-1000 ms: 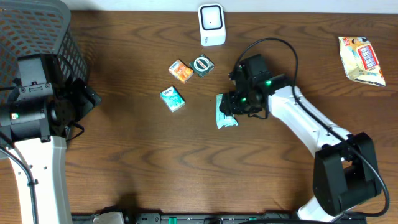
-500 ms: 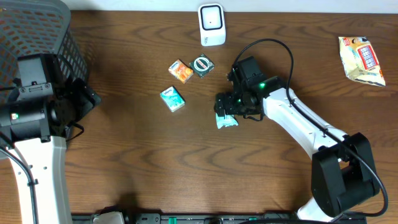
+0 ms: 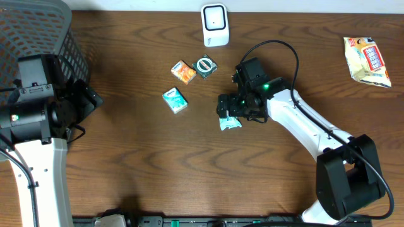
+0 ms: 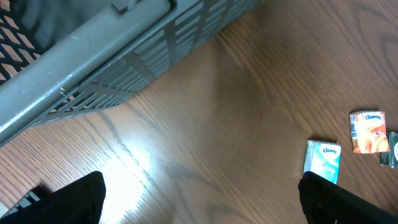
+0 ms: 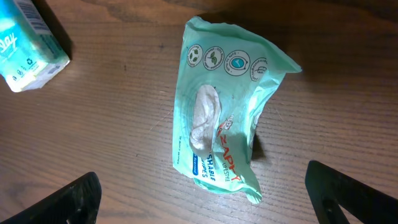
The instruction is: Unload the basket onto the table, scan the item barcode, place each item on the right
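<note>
A mint-green pack of wipes [image 3: 230, 122] lies crumpled on the wooden table, and it fills the middle of the right wrist view [image 5: 221, 118]. My right gripper [image 3: 227, 108] hovers over its upper end, open, with its fingers [image 5: 357, 193] wide on either side and nothing between them [image 5: 208, 205]. The white scanner [image 3: 214, 25] stands at the back edge. My left gripper [image 3: 88, 99] is open beside the basket, over bare wood [image 4: 199, 202].
A grey mesh basket [image 3: 38, 38] fills the back left corner. An orange tissue pack [image 3: 183, 72], a square green item [image 3: 206, 65] and a teal tissue pack [image 3: 175, 99] lie left of the wipes. A snack bag [image 3: 367, 60] sits far right.
My right gripper's jaws have spread wide. The wipes pack stays lying on the table. The left arm has not moved.
</note>
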